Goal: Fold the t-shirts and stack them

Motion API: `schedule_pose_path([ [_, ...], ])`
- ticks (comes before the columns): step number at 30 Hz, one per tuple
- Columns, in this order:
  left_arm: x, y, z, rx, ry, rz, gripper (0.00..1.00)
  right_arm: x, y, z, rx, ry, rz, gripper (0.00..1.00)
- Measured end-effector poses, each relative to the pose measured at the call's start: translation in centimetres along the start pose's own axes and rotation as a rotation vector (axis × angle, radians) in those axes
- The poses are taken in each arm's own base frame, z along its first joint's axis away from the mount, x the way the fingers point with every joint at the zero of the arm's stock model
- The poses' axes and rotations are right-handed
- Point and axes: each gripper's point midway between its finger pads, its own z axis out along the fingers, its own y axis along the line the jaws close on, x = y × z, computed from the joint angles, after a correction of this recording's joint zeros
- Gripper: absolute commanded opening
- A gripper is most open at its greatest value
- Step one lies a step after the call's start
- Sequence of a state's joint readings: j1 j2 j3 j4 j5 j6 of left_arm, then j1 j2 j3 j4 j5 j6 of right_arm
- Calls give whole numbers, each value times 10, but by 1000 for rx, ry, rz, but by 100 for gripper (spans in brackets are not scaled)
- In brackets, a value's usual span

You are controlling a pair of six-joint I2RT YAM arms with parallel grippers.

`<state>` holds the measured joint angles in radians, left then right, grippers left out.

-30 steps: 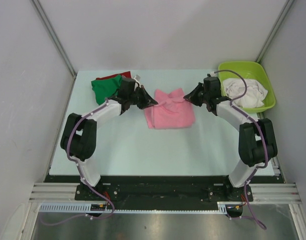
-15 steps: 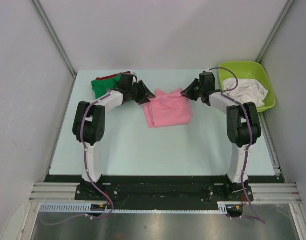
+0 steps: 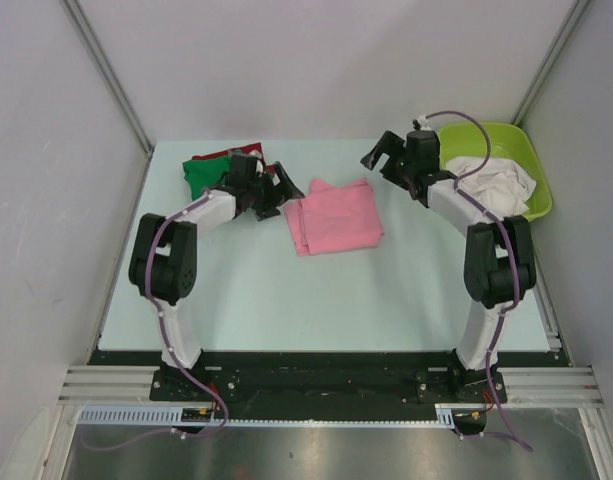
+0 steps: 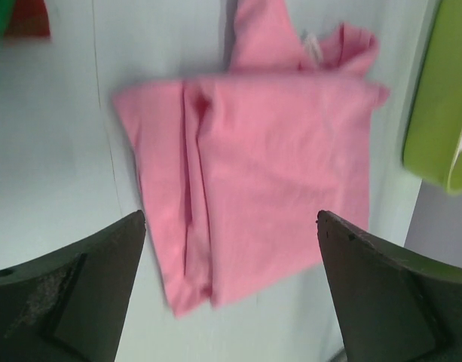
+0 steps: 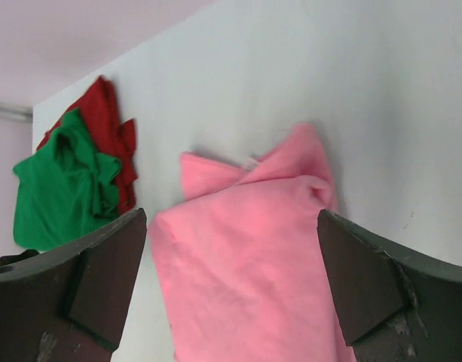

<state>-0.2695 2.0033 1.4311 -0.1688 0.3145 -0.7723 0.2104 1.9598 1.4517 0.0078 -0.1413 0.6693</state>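
Left claw (image 3: 286, 187): released, empty, just left of the folded pink t-shirt (image 3: 336, 216). Right claw (image 3: 379, 157): released, empty, near its far right corner. The shirt lies mid-counter (image 3: 286, 290); green t-shirt (image 3: 200, 176) far left.

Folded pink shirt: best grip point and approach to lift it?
Probably the pink shirt by its side edges, left gripper and right gripper each low from its own side. It lies flat, the under layer sticking out along the left edge, so pinching there must reach in past the upper fold to catch every ply; the neck end is loose.
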Motion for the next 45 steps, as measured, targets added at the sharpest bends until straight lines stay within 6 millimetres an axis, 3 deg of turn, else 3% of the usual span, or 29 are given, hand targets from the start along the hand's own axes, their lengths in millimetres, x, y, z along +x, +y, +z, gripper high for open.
schedule_pose_path([
  [3, 32, 2, -28, 14, 15, 19, 100, -11, 50, -42, -52, -58, -173, 100],
  [5, 55, 7, -47, 20, 26, 27, 100, -6, 91, -72, -112, -81, -302, 100],
  [9, 88, 22, -82, 18, 27, 37, 100, 36, 148, -120, -206, -59, -596, 100],
  [12, 102, 35, -103, -1, 2, 43, 100, 86, 161, -137, -208, 16, -839, 100],
  [18, 115, 57, -130, -37, -67, 43, 100, 182, 137, -156, -69, 134, -1338, 100],
  [21, 119, 73, -145, -84, -115, 24, 100, 219, 104, -162, -3, 191, -1562, 100],
  [23, 116, 81, -157, -118, -156, 18, 100, 234, 71, -163, 55, 245, -1684, 100],
  [26, 105, 82, -169, -133, -215, 25, 100, 237, 33, -158, 149, 297, -1782, 100],
  [31, 101, 85, -177, -176, -212, 61, 100, 235, 7, -147, 244, 275, -1856, 100],
  [36, 100, 87, -180, -190, -203, 76, 100, 243, -8, -129, 285, 255, -1908, 100],
  [40, 102, 90, -181, -196, -185, 78, 100, 235, -4, -111, 344, 168, -1932, 98],
  [41, 103, 92, -183, -202, -179, 89, 100, 227, -1, -96, 377, 105, -1925, 95],
  [45, 101, 91, -184, -205, -175, 103, 100, 219, -1, -86, 389, 76, -1910, 90],
])
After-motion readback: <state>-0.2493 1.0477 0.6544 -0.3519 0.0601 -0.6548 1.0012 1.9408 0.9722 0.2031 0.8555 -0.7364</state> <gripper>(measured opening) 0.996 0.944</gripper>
